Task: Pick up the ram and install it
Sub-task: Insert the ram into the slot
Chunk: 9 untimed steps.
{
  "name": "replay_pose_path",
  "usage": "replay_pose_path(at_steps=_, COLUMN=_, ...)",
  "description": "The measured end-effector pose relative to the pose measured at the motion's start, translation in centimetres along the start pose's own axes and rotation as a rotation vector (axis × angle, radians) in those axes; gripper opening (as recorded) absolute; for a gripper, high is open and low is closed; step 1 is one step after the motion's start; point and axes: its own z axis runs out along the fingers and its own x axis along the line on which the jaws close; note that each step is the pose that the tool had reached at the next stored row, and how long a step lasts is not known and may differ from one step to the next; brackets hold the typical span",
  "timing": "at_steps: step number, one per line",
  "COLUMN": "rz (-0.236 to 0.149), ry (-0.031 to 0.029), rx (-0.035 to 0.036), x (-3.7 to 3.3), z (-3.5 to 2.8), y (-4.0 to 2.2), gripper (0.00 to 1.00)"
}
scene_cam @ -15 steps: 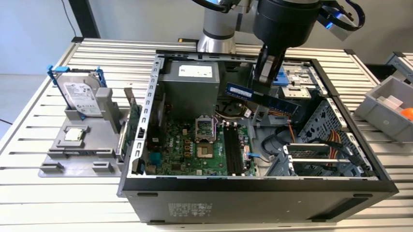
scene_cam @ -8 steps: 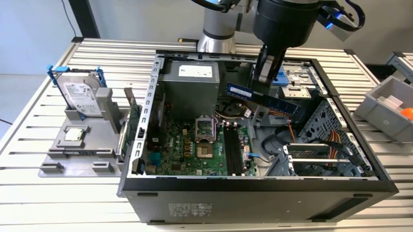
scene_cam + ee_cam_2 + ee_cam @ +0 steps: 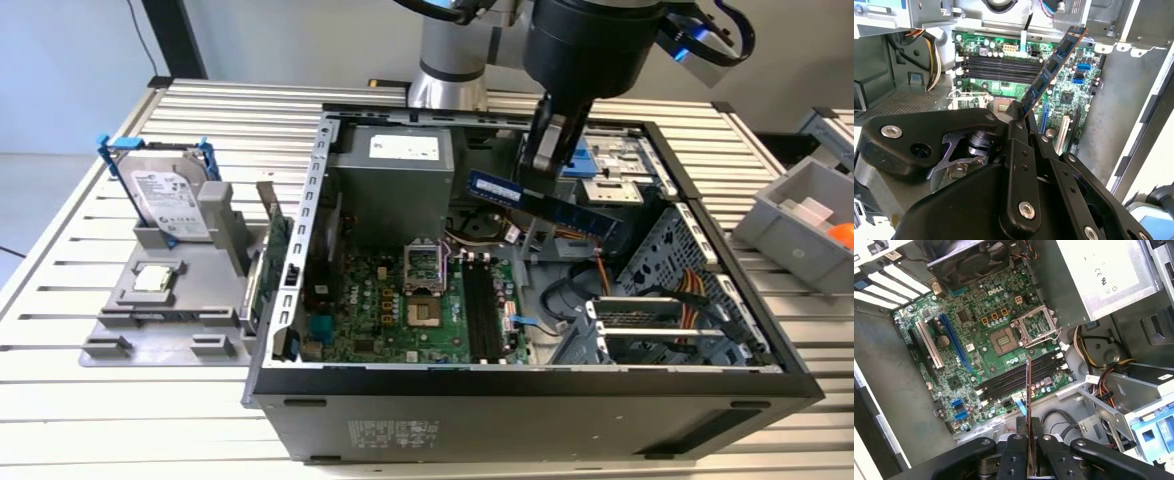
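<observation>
While the gripper (image 3: pixel 537 168) was clamped on the middle of the ram (image 3: pixel 547 203), the stick hung in the air over the open computer case (image 3: pixel 534 375), clear of the motherboard (image 3: pixel 387 310) below it. In the exterior view the ram sat tilted, one end lower and toward the exterior view's right, above the far part of the case interior. The four black memory slots (image 3: pixel 481 310) lay nearer, just to the exterior view's right of the CPU socket (image 3: pixel 424 262), and all looked unfilled. In both wrist views the ram (image 3: pixel 1051 70) projected from between the closed fingers, crossing the memory slots (image 3: pixel 999 65) at an angle, not lying along them; the first wrist view caught it edge-on (image 3: pixel 1028 390) over the slots (image 3: pixel 1014 377). Judged step: pick-up done, carry to the slots in hand, install not yet begun. Judged requirement for seating: long edge parallel to one slot, stick level, contact edge squarely above the channel, then a straight push; any skew would likely jam it. Hard drive (image 3: pixel 171 200) and green card (image 3: pixel 276 250) stood outside the case, at the exterior view's left, untouched.
</observation>
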Motion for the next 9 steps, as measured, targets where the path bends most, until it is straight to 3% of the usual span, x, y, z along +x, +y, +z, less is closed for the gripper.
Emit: replay_pose_path(at_steps=9, rz=0.06, ry=0.0009, rx=0.0004, x=0.0, z=0.02, y=0.0, gripper=0.0)
